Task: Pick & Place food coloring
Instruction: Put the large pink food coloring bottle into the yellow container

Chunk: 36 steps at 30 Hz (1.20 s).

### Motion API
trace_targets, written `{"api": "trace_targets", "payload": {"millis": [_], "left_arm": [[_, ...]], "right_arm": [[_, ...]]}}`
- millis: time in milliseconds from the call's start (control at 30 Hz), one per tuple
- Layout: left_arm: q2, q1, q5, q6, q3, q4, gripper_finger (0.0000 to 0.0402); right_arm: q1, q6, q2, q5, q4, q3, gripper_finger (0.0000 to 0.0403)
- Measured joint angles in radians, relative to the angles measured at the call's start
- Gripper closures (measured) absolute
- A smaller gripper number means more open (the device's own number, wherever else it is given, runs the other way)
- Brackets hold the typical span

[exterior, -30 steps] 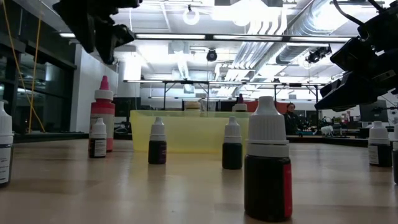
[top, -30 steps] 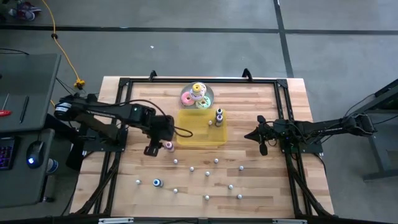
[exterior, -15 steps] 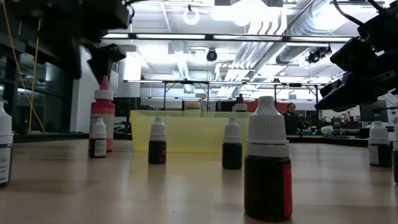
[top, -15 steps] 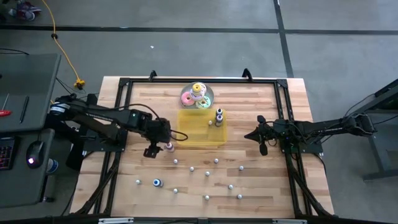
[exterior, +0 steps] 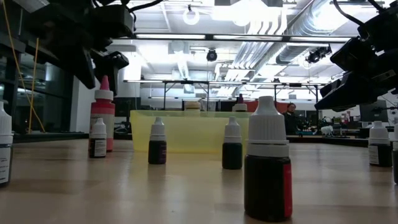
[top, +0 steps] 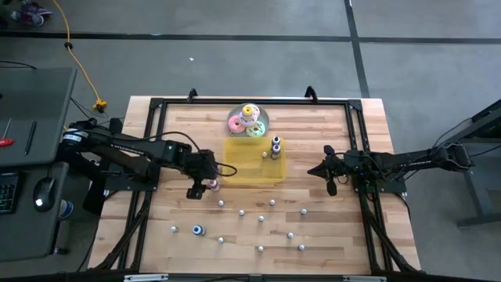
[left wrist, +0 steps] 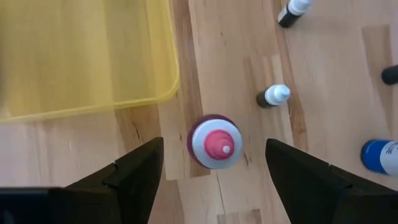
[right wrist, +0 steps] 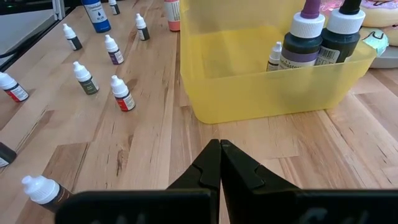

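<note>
A pink food coloring bottle (left wrist: 214, 142) with a pink tip stands upright on the wood table beside the near left corner of the yellow tray (top: 253, 162). My left gripper (left wrist: 214, 180) hangs open just above it, one finger on either side of the bottle and touching nothing; the low view shows the fingers (exterior: 93, 59) around the level of the bottle's tip (exterior: 104, 82). Several tiny food coloring bottles (top: 262, 220) stand scattered over the near half of the table. My right gripper (right wrist: 219, 155) waits shut at the table's right, pointing at the tray.
Three bottles (right wrist: 303, 40) stand in the yellow tray's far right corner. A plate of pastel ring toys (top: 249, 121) sits behind the tray. A blue bottle (top: 199, 230) stands near the front left. A small white-capped bottle (left wrist: 273, 96) stands close to the pink one.
My left gripper has come down toward the pink bottle, from well above it to around the level of its tip. The bottle has stayed in place.
</note>
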Motion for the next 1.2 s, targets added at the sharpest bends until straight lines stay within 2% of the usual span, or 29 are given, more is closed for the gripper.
{"api": "trace_targets", "payload": {"millis": [433, 800, 933, 1200], "left_arm": [[0.050, 0.007, 0.005, -0.029, 0.002, 0.057, 0.0127], [0.061, 0.007, 0.005, -0.027, 0.000, 0.033, 0.0128], [0.061, 0.007, 0.006, -0.027, 0.001, 0.030, 0.0147], [0.061, 0.007, 0.036, -0.025, 0.000, 0.022, 0.0208]], "right_arm": [[0.000, 0.000, 0.000, 0.000, 0.000, 0.000, 0.0402], [0.000, 0.000, 0.000, 0.000, -0.006, 0.000, 0.0402], [0.000, 0.000, 0.000, 0.000, -0.006, 0.000, 0.0402], [0.000, 0.000, 0.000, 0.000, -0.006, 0.000, 0.0402]]}}
